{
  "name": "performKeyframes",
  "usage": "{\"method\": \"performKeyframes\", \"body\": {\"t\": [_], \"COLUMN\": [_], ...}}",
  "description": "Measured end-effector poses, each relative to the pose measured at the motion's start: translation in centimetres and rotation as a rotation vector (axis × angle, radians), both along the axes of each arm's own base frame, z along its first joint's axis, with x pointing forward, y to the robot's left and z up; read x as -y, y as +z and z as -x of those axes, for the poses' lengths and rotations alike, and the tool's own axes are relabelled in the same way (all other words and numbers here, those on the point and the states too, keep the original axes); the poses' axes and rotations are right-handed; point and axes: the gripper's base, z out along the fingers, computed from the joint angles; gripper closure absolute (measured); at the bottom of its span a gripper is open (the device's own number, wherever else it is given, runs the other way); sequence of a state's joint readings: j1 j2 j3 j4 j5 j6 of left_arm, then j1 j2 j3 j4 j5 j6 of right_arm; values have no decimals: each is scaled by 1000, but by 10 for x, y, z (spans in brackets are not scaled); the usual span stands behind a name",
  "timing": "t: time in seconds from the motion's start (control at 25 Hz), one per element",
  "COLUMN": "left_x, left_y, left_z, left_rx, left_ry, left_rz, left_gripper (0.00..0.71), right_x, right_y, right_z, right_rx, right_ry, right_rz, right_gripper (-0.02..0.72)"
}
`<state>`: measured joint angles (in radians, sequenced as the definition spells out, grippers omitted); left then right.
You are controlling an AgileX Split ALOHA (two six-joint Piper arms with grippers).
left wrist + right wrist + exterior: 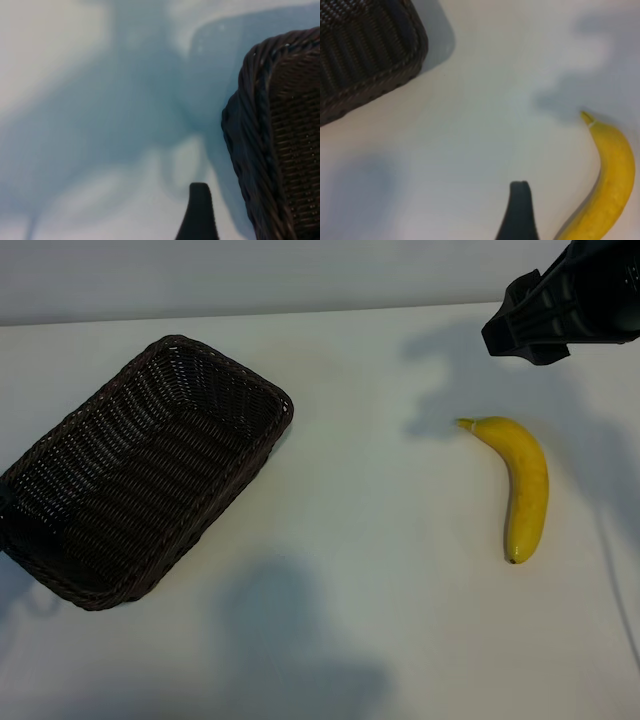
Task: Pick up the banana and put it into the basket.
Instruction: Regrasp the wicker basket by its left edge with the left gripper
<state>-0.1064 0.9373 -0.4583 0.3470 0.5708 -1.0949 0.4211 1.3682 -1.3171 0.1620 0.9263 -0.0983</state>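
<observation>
The curved yellow banana [524, 483] lies on the white bench [380, 540] just below the empty right hand [545, 315], fingers apart, and could be rolled aside by an off-centre closure.

Soft bluish shadows pool on the bright table [330, 640]; both wrist views are blurred.

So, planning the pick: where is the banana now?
In the exterior view the banana lies on the table's right side, apart from the basket at left.
</observation>
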Motion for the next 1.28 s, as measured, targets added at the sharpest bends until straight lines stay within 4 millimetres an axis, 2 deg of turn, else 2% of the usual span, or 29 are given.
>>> {"method": "performKeyframes", "body": {"t": [0.44, 0.72, 1.08, 1.2, 1.28], "left_x": [2, 7, 15, 16, 17], "left_y": [-15, -48, -74, -82, -85], "left_z": [-12, -17, -36, -40, -42], "left_rx": [-62, -85, -109, -114, -119], "left_ry": [24, 27, 13, 15, 17], "left_rz": [14, 80, 139, 158, 165], "left_gripper": [100, 100, 102, 156, 261], "right_x": [0, 0, 0, 0, 0], "right_y": [0, 0, -1, -1, -1], "right_z": [0, 0, 1, 1, 1], "right_rx": [-1, -5, -10, -12, -12], "right_ry": [0, 1, 2, 2, 2], "right_rz": [0, 2, 6, 6, 7], "right_gripper": [112, 137, 156, 156, 156]}}
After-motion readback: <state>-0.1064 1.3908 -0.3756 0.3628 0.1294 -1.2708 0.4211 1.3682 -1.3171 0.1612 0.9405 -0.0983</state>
